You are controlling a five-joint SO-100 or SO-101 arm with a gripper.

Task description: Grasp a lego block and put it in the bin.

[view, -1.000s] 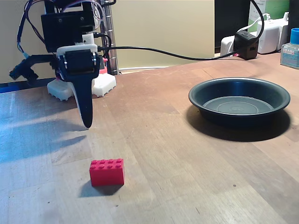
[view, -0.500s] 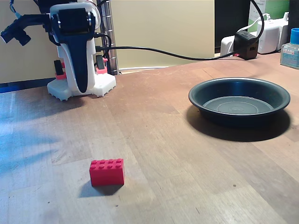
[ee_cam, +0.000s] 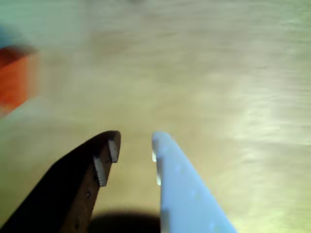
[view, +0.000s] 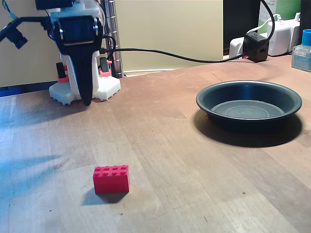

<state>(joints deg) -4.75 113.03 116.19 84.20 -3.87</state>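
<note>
The red lego block [view: 111,178] rests on the wooden table near the front left of the fixed view, studs up. In the wrist view it is a red blur [ee_cam: 14,77] at the left edge, off to the side of the fingers. My gripper [view: 87,100] hangs point-down in front of the white robot base, well behind the block and above the table. Its black finger [ee_cam: 104,155] and white finger [ee_cam: 167,160] stand a narrow gap apart, with nothing between them [ee_cam: 136,141]. The bin [view: 248,109], a dark round pan, sits empty at the right.
The white robot base [view: 108,87] and a metal post [view: 115,43] stand at the back left. A black cable [view: 184,59] runs along the back to a black adapter [view: 256,46] and white chargers [view: 282,36]. A blue-capped bottle [view: 303,51] is at the far right.
The gripper has lifted from low over the table and drawn back toward the base, then dipped slightly. The lego block and the bin have not moved.
</note>
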